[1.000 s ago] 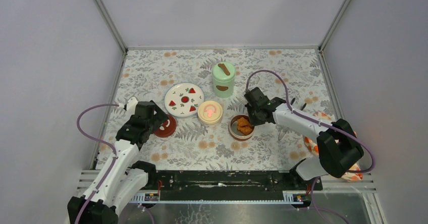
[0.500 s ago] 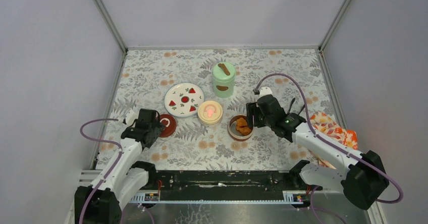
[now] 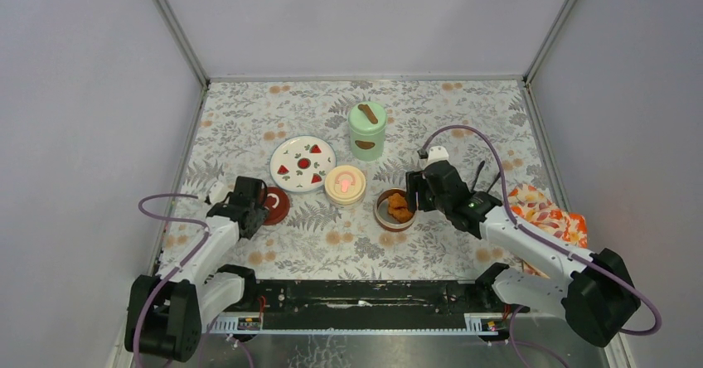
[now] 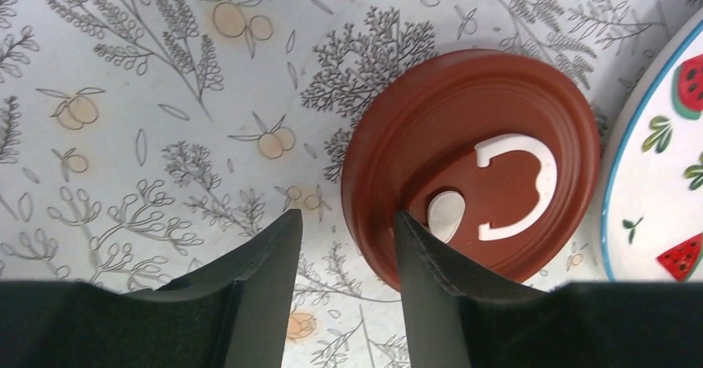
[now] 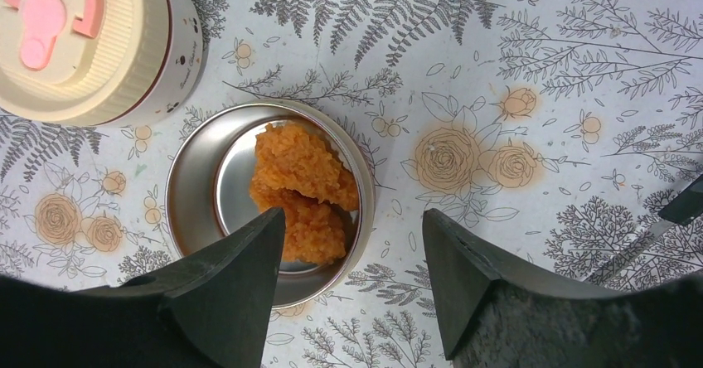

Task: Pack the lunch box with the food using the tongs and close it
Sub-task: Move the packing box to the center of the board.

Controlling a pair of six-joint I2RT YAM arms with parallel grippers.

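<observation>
listing the items on a counter (image 3: 332,244) with a grey floral cover, clock directions as seen from above.

item 1, mint-green jar (image 3: 367,132): upright at the far middle, its green lid with brown knob seated on top.

item 2, cream-lidded bowl (image 3: 345,184): at 6 o'clock of the mint-green jar and near it, lid on, pink tab facing up.

item 3, open steel bowl (image 5: 178,194): at 4 o'clock of the cream-lidded bowl, just beside it and not touching, uncovered.

item 4, orange fried chunks (image 5: 303,186): a few rough pieces heaped together inside the open steel bowl.

item 5, white plate (image 3: 290,154): flat, printed with red fruit, at 10 o'clock of the cream-lidded bowl.

item 6, dark-red lid (image 4: 431,136): lying on the counter with its white tab up, at 7 o'clock of the white plate, rim just beside the plate's rim, well apart from the open steel bowl.

item 7, left gripper (image 4: 348,219): low at the 9 o'clock edge of the dark-red lid, jaws narrowly apart, one finger across the lid's rim, nothing clamped. contact with the lid cannot be told.

item 8, right gripper (image 5: 355,219): above the 3 o'clock rim of the open steel bowl, jaws wide, holding nothing.

item 9, orange patterned cloth (image 3: 547,215): at the counter's 3 o'clock edge, partly hidden by the right arm.
</observation>
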